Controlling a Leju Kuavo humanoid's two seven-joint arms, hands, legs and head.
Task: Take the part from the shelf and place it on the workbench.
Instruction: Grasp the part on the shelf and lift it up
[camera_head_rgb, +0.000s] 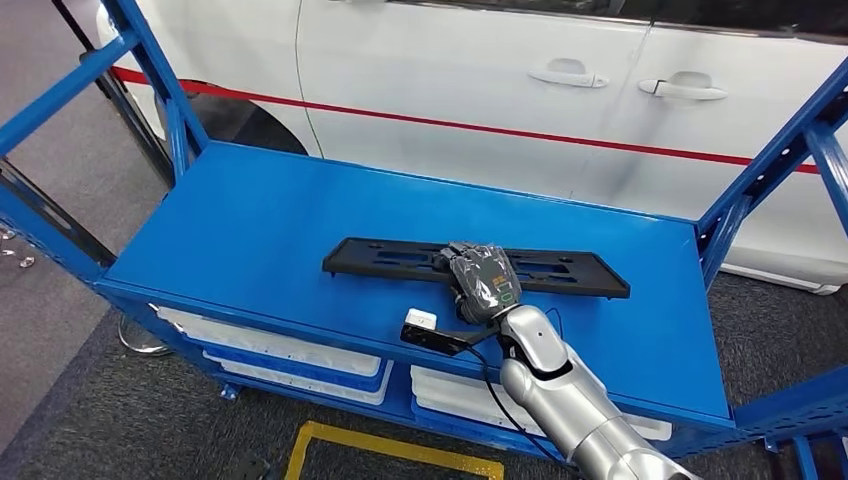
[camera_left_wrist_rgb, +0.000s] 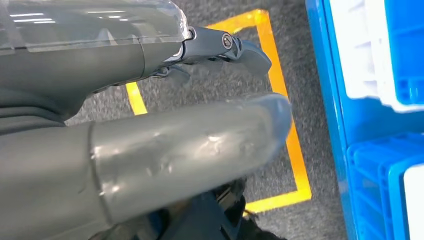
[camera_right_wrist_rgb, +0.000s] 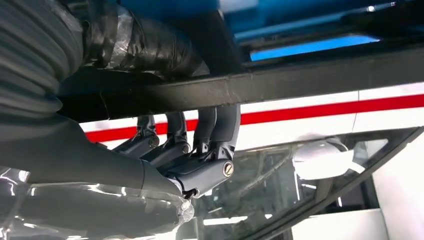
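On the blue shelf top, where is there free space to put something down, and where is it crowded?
The blue shelf top is bare behind the black part, toward the white car, and on its left side. It is crowded at the front middle, where the right robot hand grips the part beside a small white box.

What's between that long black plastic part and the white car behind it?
Only bare blue shelf top, in the head view, between the long black plastic part and white car.
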